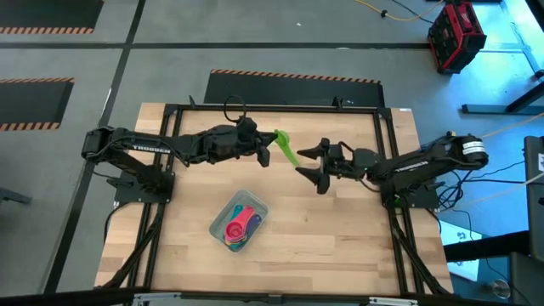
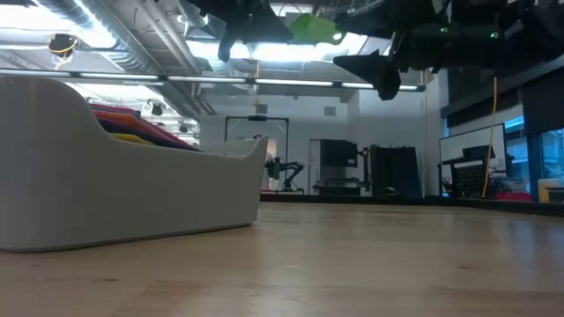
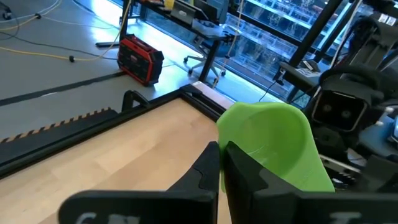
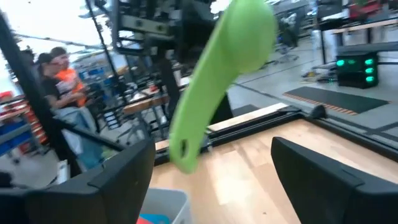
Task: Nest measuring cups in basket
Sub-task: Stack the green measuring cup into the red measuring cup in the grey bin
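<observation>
Two grippers meet high above the table. The left gripper (image 1: 270, 146) is clamped on the green cup (image 1: 286, 147), with the handle pointing toward five o'clock so the right gripper (image 1: 313, 161), fingers wide apart, can take it. The basket (image 1: 258, 206) waits at six o'clock.

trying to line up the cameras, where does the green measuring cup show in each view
High view: green measuring cup mid-table, between the arms.
Low view: top centre, high above the table.
Left wrist view: lower right, in the shut left jaws.
Right wrist view: upper centre, handle hanging down.
Shared landmark: basket.
</observation>
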Robot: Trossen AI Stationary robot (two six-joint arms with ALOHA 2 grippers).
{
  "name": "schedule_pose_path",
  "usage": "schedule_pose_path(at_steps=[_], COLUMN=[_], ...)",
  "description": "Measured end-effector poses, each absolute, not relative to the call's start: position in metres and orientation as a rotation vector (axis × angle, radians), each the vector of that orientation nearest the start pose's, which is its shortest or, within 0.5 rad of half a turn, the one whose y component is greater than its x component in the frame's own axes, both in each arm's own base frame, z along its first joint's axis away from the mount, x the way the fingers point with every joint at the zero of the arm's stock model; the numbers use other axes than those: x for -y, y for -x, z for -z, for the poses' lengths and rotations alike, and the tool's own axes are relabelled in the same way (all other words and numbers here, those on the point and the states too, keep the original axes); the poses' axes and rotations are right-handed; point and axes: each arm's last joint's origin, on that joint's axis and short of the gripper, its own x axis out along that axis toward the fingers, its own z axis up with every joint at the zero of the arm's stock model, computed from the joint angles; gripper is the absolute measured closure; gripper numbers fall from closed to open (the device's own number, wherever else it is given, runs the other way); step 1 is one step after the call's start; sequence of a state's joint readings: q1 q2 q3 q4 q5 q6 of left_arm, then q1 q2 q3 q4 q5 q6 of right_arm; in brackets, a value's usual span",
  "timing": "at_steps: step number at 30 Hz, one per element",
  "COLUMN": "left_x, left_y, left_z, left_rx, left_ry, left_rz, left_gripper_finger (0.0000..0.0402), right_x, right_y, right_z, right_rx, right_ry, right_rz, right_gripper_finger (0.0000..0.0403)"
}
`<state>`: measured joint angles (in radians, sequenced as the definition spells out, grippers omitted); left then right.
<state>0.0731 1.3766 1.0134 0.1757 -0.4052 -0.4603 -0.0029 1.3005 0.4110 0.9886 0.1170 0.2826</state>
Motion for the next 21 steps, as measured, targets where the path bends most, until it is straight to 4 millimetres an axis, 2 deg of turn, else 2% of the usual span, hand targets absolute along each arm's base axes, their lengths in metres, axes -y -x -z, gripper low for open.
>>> schedule_pose_path(at_steps=[4,21], left_x=[-0.0342,-0.0344], left_y=[-0.3104,-0.3103], left_z=[-0.3140,-0.3138], left_rx=[-0.074,-0.074], left_ry=[0.419,0.420], left_rz=[-0.510,-0.516], left_gripper_finger=[0.0399,0.0399], right_x=[0.0051,0.0048], right_y=[-0.2506,-0.2512], right_z=[-0.2100,-0.2120], right_rx=[0.130,0.165], right_ry=[-0.288,-0.285], right_rz=[0.134,0.127], right_gripper_finger=[0.0082,0.0087])
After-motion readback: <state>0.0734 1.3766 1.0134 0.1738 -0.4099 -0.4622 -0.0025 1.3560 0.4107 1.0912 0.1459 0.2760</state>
